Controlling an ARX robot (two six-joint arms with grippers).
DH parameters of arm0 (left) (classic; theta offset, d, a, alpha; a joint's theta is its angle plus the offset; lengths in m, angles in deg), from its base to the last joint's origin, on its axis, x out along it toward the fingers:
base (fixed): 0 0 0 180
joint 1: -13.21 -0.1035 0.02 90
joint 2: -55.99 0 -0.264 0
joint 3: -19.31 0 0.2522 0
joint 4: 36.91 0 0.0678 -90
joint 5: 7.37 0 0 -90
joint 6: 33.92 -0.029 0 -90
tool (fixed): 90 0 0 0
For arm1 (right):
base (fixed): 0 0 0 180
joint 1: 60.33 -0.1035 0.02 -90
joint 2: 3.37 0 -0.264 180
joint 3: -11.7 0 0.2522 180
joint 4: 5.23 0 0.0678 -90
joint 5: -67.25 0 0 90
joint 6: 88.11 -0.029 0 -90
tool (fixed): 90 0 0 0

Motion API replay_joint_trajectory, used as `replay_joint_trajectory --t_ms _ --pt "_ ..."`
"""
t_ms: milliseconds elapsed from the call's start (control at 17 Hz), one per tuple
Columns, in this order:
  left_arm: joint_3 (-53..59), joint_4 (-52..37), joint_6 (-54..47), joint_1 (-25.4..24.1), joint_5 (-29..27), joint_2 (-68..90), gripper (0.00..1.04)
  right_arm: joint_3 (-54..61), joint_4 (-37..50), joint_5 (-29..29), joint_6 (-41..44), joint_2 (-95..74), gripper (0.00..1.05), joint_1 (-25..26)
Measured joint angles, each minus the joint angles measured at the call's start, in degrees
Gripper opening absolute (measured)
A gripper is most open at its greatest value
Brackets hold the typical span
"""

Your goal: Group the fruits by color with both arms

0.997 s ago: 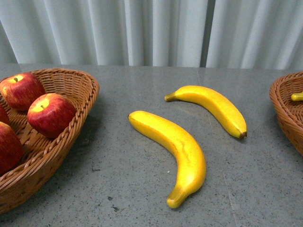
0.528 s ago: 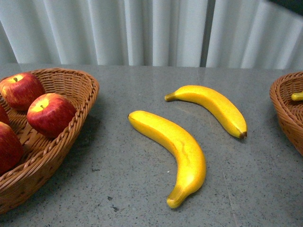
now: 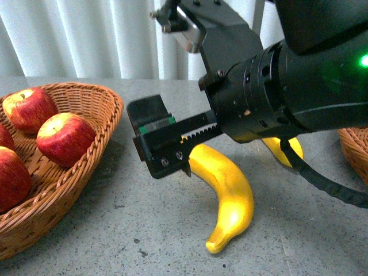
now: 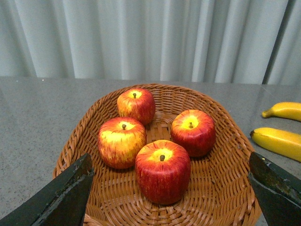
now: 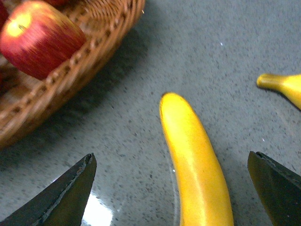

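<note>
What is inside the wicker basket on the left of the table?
Four red apples sit in the basket, stems up, as the left wrist view shows. The basket floor beneath them is covered, so anything under the apples cannot be seen.

Four red apples (image 4: 162, 170) stem-up in wicker basket (image 4: 225, 136), two curved yellow bananas (image 3: 230, 192) flat on grey table (image 3: 115, 230)

Grey speckled table (image 3: 115, 230), four things sitting straight on it. Over on the left, a wicker basket (image 3: 80, 178), its wall running off the left edge of the front view. Mid-table lies the near banana (image 3: 230, 195), curved, one tip pointing near. Just beyond it, to the right, the far banana (image 3: 275, 148), only partly in sight. At the right edge, a second wicker basket (image 3: 355, 150).
</note>
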Motion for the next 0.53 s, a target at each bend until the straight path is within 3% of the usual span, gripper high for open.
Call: replay_joint_trajectory --t_ms 235,528 --pt "0.0 0.0 0.0 0.0 0.0 0.0 0.98 -1.0 -5.4 -2.8 3.3 -3.1 0.98 1.7" --pt "0.0 0.0 0.0 0.0 0.0 0.0 0.98 -2.7 -5.7 -4.9 4.9 -7.0 0.98 2.7"
